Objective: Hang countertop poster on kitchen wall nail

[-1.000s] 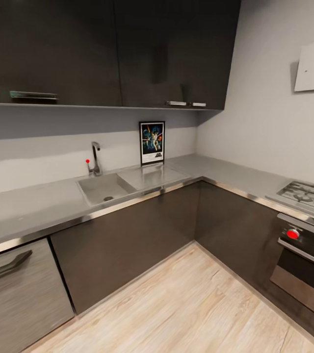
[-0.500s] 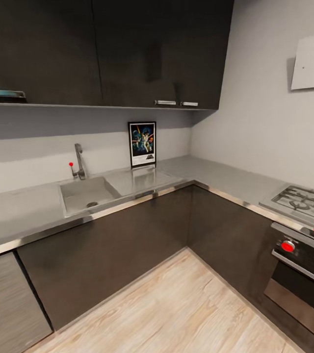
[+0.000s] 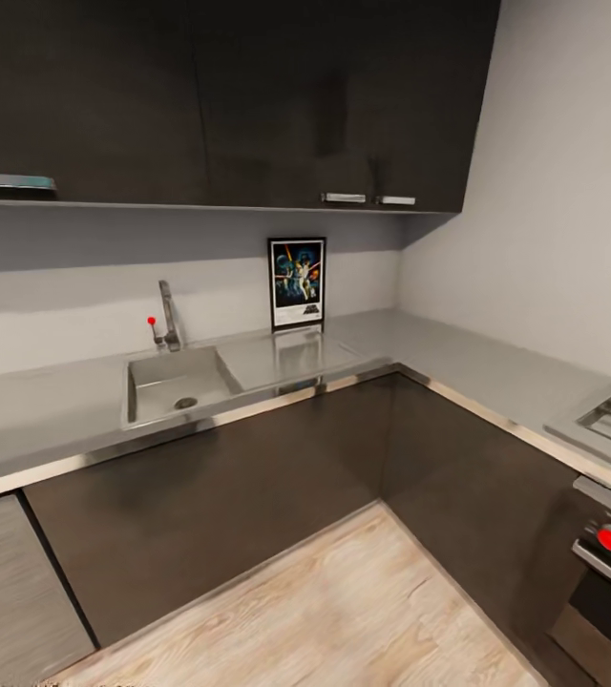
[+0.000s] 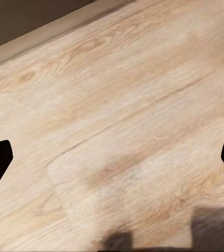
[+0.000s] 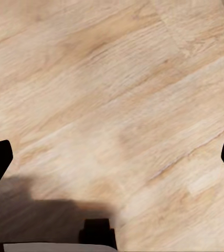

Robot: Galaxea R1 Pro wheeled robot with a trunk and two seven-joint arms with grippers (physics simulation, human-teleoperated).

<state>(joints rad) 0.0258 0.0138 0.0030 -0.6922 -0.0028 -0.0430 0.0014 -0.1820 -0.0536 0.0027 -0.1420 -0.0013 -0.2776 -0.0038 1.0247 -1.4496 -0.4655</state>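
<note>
The upright black-framed Star Wars poster (image 3: 297, 283) was seen standing on the long grey reflective L-shaped countertop (image 3: 458, 358), propped against the pale back wall just beside the inset steel sink (image 3: 174, 385). Dark wall cabinets (image 3: 248, 95) were hung above. The left gripper (image 4: 112, 157) and right gripper (image 5: 112, 157) were held spread wide and empty over the pale wood plank floor (image 3: 344, 611).

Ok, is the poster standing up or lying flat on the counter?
Upright: the poster stands on the kitchen countertop against the back wall, its reflection below on the worktop.
</note>
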